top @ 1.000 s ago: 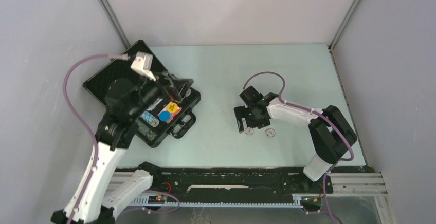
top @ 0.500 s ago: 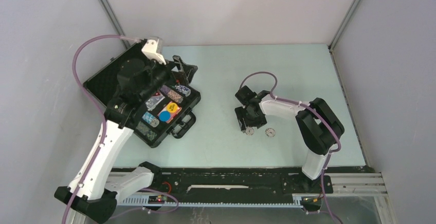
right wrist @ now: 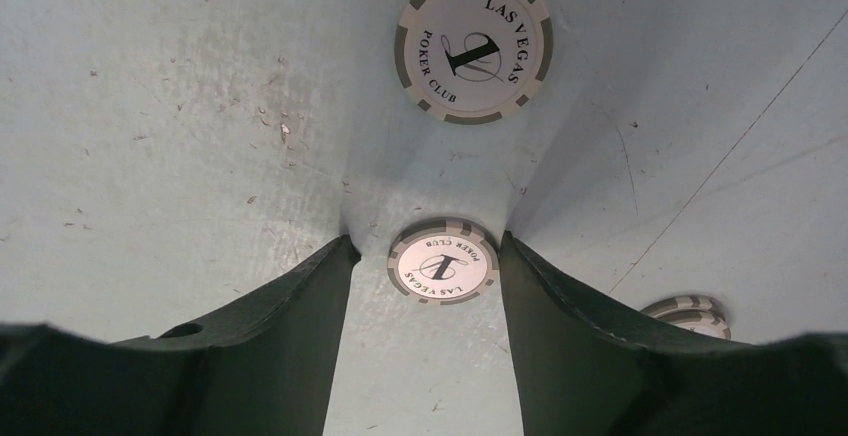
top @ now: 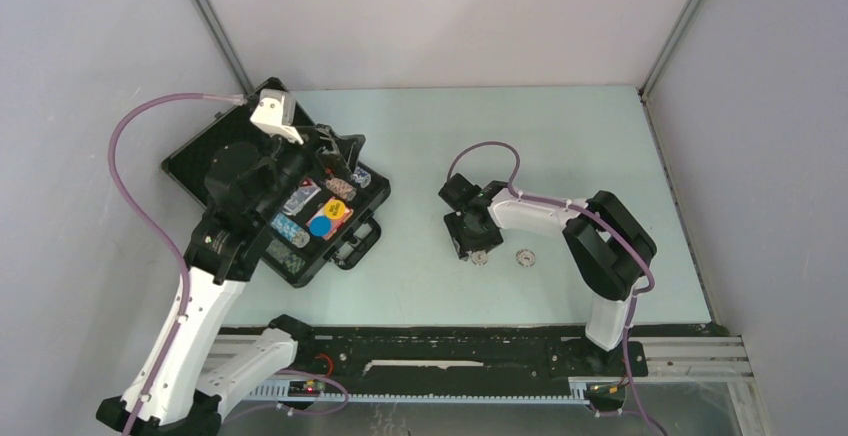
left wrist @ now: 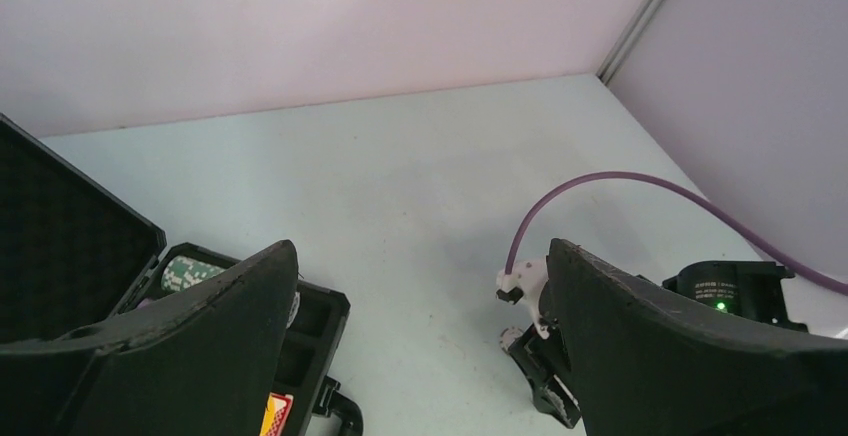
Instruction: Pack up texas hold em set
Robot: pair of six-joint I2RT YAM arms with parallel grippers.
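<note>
The black briefcase (top: 347,246) lies open at the left, lid (top: 200,161) flat behind it, with chip rows (top: 340,188) and card decks (top: 325,221) in its foam tray. My left gripper (top: 343,152) hovers open and empty over the tray's far corner; in the left wrist view (left wrist: 420,256) its fingers stand wide apart. My right gripper (top: 466,246) is low on the table, open, its fingers straddling a grey-white poker chip (right wrist: 443,261). Another loose chip (right wrist: 473,44) lies beyond it, and two chips (top: 481,256) (top: 524,256) show in the top view.
A small stack of chips (right wrist: 690,314) lies beside my right gripper's right finger. The case's corner (left wrist: 320,316) and the right arm's purple cable (left wrist: 600,191) show in the left wrist view. Grey walls enclose the pale green table (top: 560,146).
My left gripper swung back slightly over the tray's far corner. My right gripper shifted a little left along the table by the chips.
</note>
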